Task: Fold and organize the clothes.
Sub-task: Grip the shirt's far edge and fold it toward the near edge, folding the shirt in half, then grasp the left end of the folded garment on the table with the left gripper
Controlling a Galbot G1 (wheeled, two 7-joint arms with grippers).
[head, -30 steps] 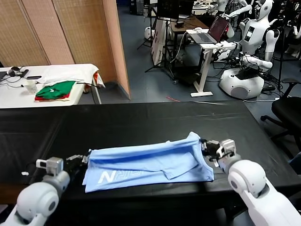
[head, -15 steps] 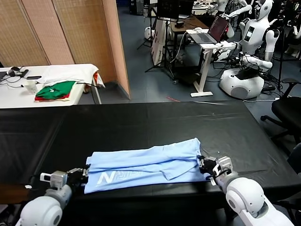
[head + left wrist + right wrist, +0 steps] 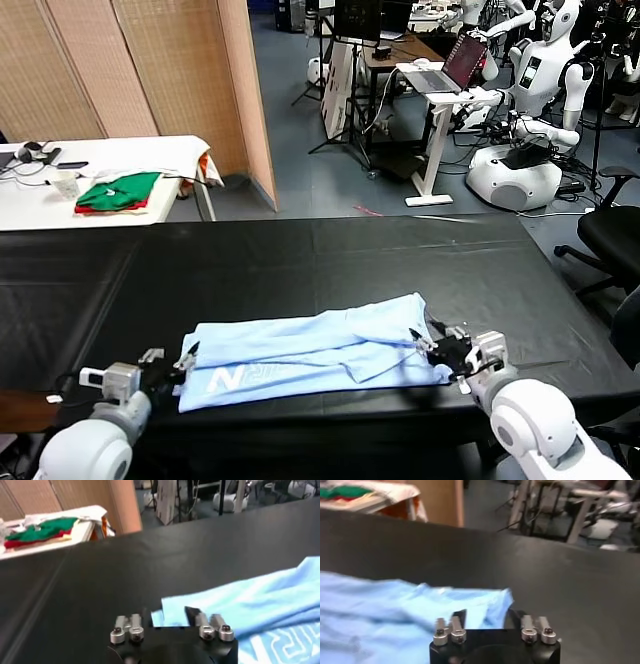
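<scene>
The clothes are one pale blue T-shirt (image 3: 310, 350), folded into a long band with a white "N" print (image 3: 228, 378), lying flat on the black table (image 3: 300, 260) near its front edge. My left gripper (image 3: 175, 362) stands open at the shirt's left end. In the left wrist view the shirt's corner (image 3: 175, 611) lies loose between the spread fingers of that gripper (image 3: 169, 617). My right gripper (image 3: 428, 345) stands open at the right end. In the right wrist view the shirt's edge (image 3: 490, 605) lies between the parted fingers of the right gripper (image 3: 486, 617).
A white side table (image 3: 150, 152) at the back left carries green and red folded garments (image 3: 118, 190). A wooden screen (image 3: 150, 70) stands behind it. Other robots (image 3: 530, 110), a laptop desk (image 3: 440, 85) and a black chair (image 3: 610, 240) stand beyond the table to the right.
Both grippers drew the shirt toward the table's front edge. Then both opened and let go of its ends.
</scene>
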